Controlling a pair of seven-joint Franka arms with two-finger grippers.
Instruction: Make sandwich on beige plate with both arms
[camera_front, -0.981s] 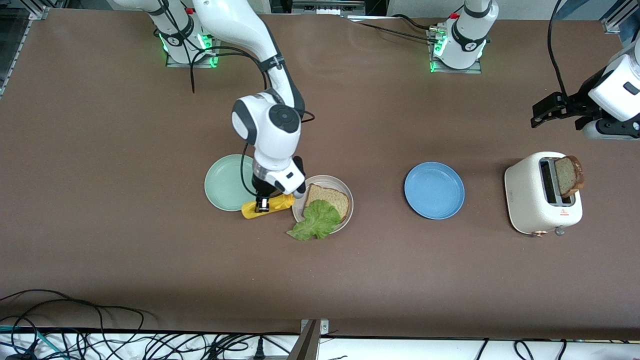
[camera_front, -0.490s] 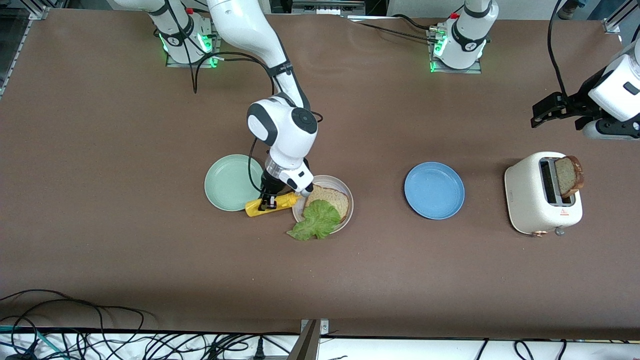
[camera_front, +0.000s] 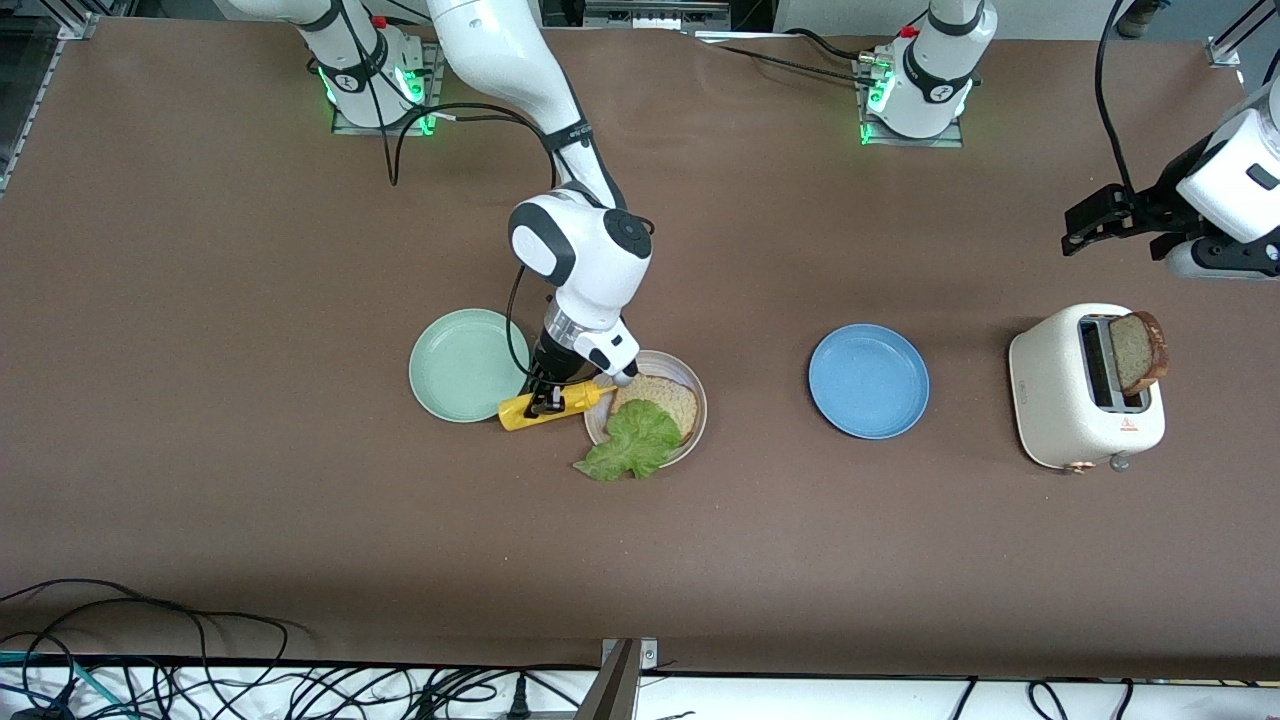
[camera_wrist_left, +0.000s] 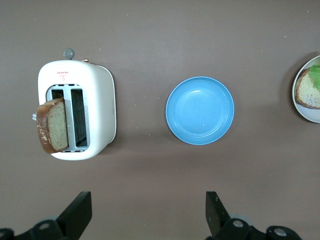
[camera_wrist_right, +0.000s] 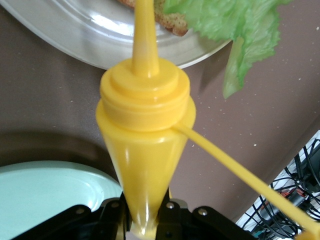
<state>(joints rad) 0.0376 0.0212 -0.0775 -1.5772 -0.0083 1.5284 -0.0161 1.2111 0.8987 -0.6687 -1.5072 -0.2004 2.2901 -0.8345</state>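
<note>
The beige plate (camera_front: 662, 359) holds one tan bread slice (camera_front: 668, 398). A green lettuce leaf (camera_front: 632, 442) lies on the slice and hangs over the rim toward the front camera. My right gripper (camera_front: 545, 402) is shut on a yellow squeeze bottle (camera_front: 552, 404), held sideways between the mint plate and the beige plate. The bottle's nozzle (camera_wrist_right: 143, 30) points over the beige plate's rim (camera_wrist_right: 85, 37). A second bread slice (camera_front: 1140, 352) stands up out of the white toaster (camera_front: 1065, 405). My left gripper (camera_front: 1095, 222) hangs open and waiting beside the toaster, nothing between its fingers (camera_wrist_left: 80, 212).
A mint green plate (camera_front: 455, 365) sits beside the bottle toward the right arm's end. A blue plate (camera_front: 868, 381) lies between the beige plate and the toaster. Cables run along the table's front edge.
My right gripper has carried the yellow bottle toward the beige plate, so its nozzle now reaches the rim. The left arm has not moved.
</note>
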